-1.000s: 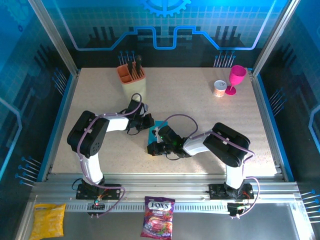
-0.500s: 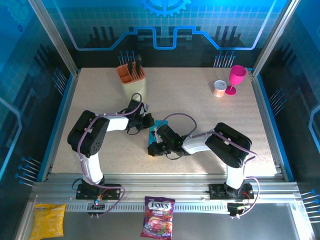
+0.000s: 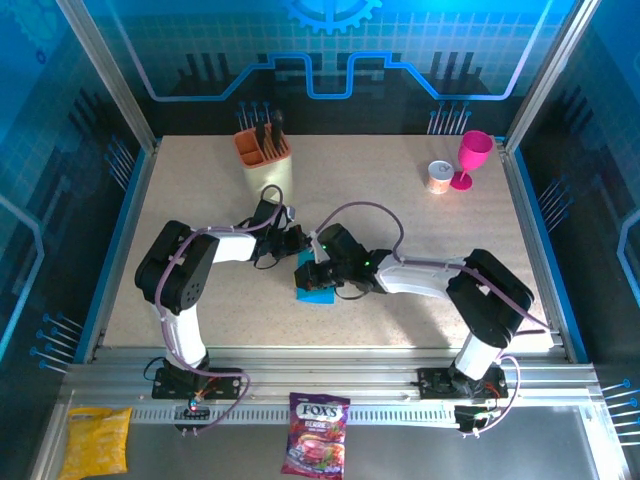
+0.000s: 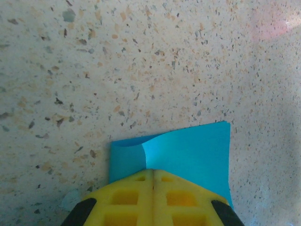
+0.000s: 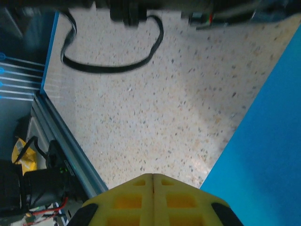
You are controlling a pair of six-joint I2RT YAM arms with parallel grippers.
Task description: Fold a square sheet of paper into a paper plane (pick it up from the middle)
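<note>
The cyan-blue paper (image 3: pixel 316 293) lies partly folded on the speckled table, near the middle, between both grippers. In the left wrist view the paper (image 4: pixel 188 150) shows a lighter upper flap curling over a darker lower layer. My left gripper (image 4: pixel 152 170) is shut, its yellow tips lying on the paper where the flap's edge ends. From above, the left gripper (image 3: pixel 296 245) sits at the paper's far left corner. My right gripper (image 3: pixel 318 272) is over the paper. It is shut (image 5: pixel 153 175), tips above bare table just left of the paper's edge (image 5: pixel 268 141).
A beige utensil holder (image 3: pixel 265 160) with an orange insert stands at the back left. A pink goblet (image 3: pixel 473 158) and a small cup (image 3: pixel 438 177) stand at the back right. A candy bag (image 3: pixel 316 432) and a yellow packet (image 3: pixel 95 440) lie off the table in front.
The right arm has stretched out, its elbow swinging right and its gripper shifting slightly toward the far side. More blue paper now shows on the near side of it. The left arm barely moved.
</note>
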